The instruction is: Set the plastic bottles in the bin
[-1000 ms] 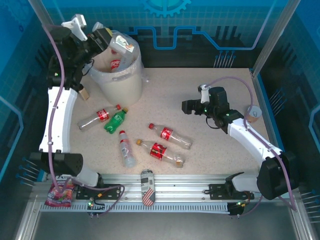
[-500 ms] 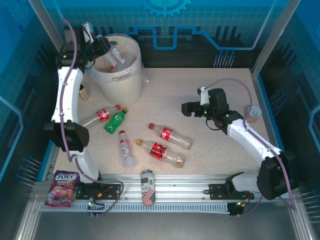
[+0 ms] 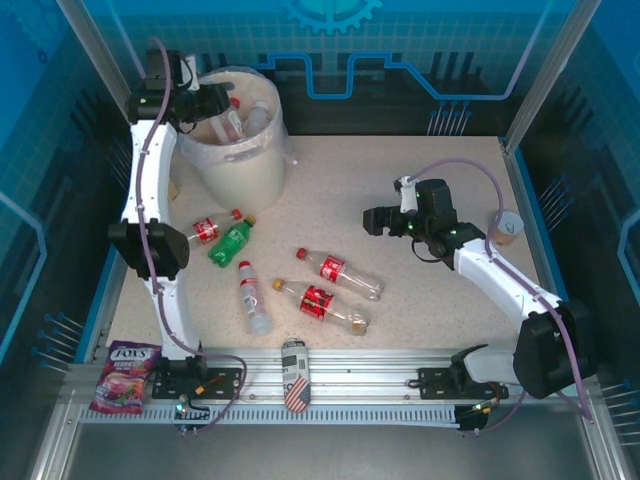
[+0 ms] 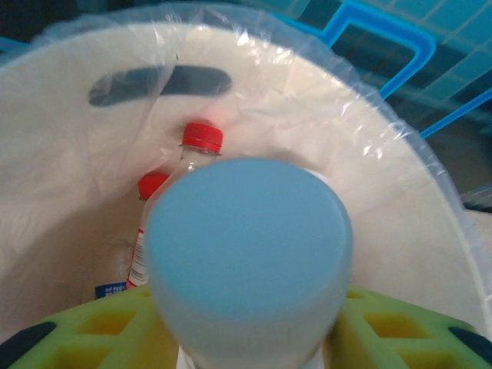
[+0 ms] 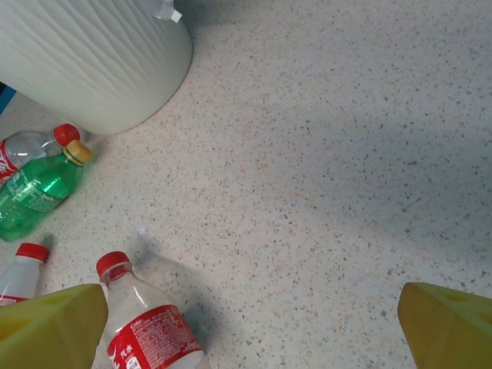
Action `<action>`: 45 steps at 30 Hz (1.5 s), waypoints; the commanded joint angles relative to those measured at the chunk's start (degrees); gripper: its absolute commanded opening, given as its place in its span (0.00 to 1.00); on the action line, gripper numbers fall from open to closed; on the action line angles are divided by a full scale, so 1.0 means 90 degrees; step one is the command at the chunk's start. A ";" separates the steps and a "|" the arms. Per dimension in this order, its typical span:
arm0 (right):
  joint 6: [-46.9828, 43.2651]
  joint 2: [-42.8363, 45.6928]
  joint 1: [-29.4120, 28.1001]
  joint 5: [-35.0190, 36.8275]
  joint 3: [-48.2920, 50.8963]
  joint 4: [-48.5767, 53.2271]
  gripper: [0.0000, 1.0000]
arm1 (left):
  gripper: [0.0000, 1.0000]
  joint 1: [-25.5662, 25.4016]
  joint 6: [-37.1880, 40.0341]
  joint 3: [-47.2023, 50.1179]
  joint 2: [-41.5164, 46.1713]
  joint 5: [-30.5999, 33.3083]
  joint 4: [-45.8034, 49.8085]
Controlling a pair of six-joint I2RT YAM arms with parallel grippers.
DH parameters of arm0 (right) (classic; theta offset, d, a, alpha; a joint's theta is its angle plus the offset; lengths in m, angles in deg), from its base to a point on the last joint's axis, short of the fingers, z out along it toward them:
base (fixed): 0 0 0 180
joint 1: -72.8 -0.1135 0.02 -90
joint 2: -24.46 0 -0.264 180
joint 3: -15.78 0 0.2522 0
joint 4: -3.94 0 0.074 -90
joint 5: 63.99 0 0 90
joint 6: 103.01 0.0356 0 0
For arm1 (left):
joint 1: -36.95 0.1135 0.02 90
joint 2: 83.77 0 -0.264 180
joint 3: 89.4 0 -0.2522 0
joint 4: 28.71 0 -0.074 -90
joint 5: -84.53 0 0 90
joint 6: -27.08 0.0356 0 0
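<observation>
Over the round cream bin [image 3: 245, 170] — clear plastic bottle [image 3: 233, 117] in left claw [image 3: 210, 100]

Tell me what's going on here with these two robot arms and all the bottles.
The robot is filling the bin. Its left hand is over the bin's mouth, gripping a bottle seen end-on, above two red-capped bottles already inside. The right hand hangs open above the table. Five loose bottles lie on the table, one of them a green bottle.
</observation>
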 commanded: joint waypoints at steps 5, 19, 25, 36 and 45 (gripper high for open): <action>0.0159 -0.0254 -0.0020 -0.0220 0.0027 -0.0210 0.98 | 0.80 0.0032 0.0383 -0.0201 -0.0307 -0.0507 0.0455; -0.0059 -0.0341 -0.0141 -0.0115 -0.0135 0.0077 0.98 | 0.87 0.0032 0.0361 -0.0161 -0.0071 -0.0591 0.0289; -0.1021 -0.0251 -0.0260 -0.0268 -0.0552 0.1391 0.98 | 0.89 0.0026 0.0377 0.0001 0.0530 -0.0527 0.0343; -0.2198 -0.0766 -0.1121 0.0781 -0.1299 0.3800 1.00 | 0.89 0.0003 -0.0693 0.3561 0.3485 -0.1628 -0.1775; -0.2491 -0.1615 -0.1602 0.0810 -0.1323 0.3821 1.00 | 0.90 -0.0749 -0.1821 0.6233 0.4968 -0.2256 -0.2771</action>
